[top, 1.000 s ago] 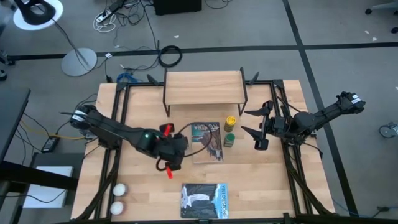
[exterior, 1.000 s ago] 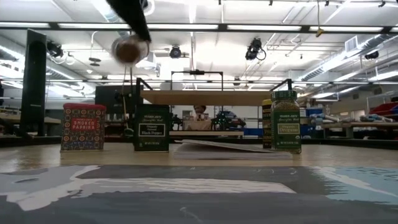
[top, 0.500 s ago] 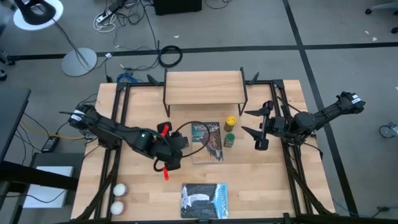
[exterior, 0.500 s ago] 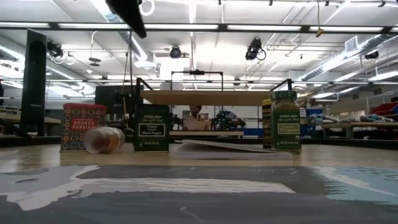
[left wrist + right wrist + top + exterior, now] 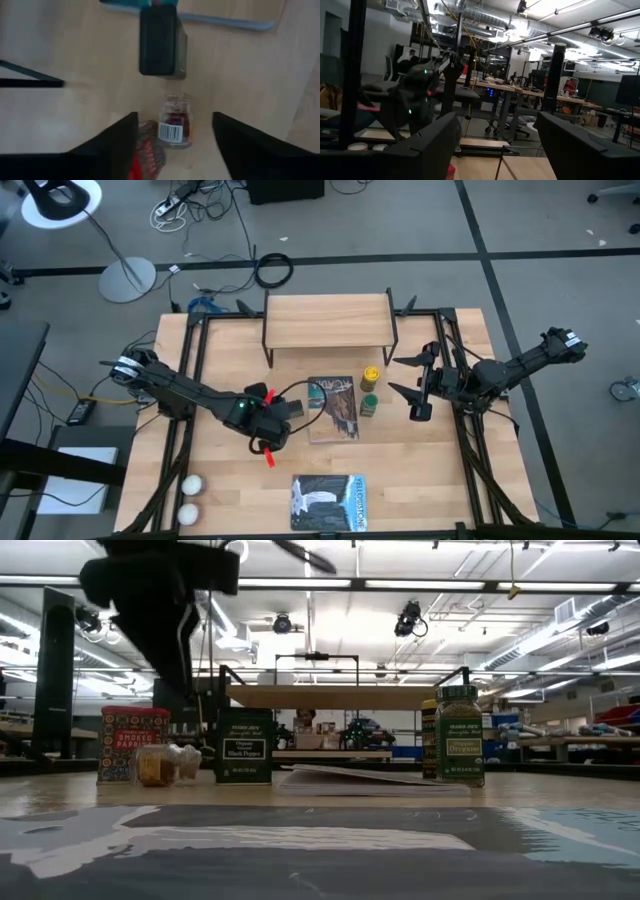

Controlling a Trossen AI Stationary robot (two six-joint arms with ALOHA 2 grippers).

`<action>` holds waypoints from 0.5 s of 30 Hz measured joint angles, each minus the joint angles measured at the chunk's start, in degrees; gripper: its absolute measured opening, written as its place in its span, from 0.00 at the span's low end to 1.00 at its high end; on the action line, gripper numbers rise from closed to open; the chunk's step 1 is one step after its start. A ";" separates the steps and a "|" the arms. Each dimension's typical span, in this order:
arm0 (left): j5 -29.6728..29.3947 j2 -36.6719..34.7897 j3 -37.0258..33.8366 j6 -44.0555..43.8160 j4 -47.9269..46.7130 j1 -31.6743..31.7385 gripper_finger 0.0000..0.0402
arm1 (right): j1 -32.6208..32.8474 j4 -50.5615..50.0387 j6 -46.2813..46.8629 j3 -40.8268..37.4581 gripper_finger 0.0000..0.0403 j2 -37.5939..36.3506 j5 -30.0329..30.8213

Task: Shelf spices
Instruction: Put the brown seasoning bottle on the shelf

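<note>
The tiny pale jar [image 5: 175, 122] lies on its side on the table between the red tin [image 5: 133, 743] and the dark square tin [image 5: 244, 745]. In the low view the jar [image 5: 166, 765] rests in front of the red tin's right edge. My left gripper [image 5: 175, 116] hangs open just above the jar, pointing steeply down, one finger on either side of it and clear of it. The green jar [image 5: 368, 406] and the yellow-lidded jar [image 5: 371, 373] stand right of a book. The shelf [image 5: 328, 320] stands at the far edge. My right gripper [image 5: 410, 378] waits open at the right.
A book [image 5: 335, 408] lies mid-table beside the dark tin [image 5: 162, 42]. A second book [image 5: 329, 502] lies at the near edge. Two white balls [image 5: 190, 498] sit at the near left corner. Black frame rails run along both table sides.
The tiny jar has fallen out of my left gripper, from high above the table down onto it. It has come to rest on its side by the red tin. My left gripper has then come down toward it and opened.
</note>
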 joint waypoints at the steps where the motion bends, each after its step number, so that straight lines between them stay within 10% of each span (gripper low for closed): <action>1: 1.39 0.00 -0.79 -0.13 0.95 0.38 0.71 | 0.00 0.00 0.00 0.00 0.68 0.00 0.00; 15: 11.68 0.00 -8.94 1.72 13.32 5.74 0.74 | 0.00 -0.04 0.00 0.00 0.67 0.00 0.01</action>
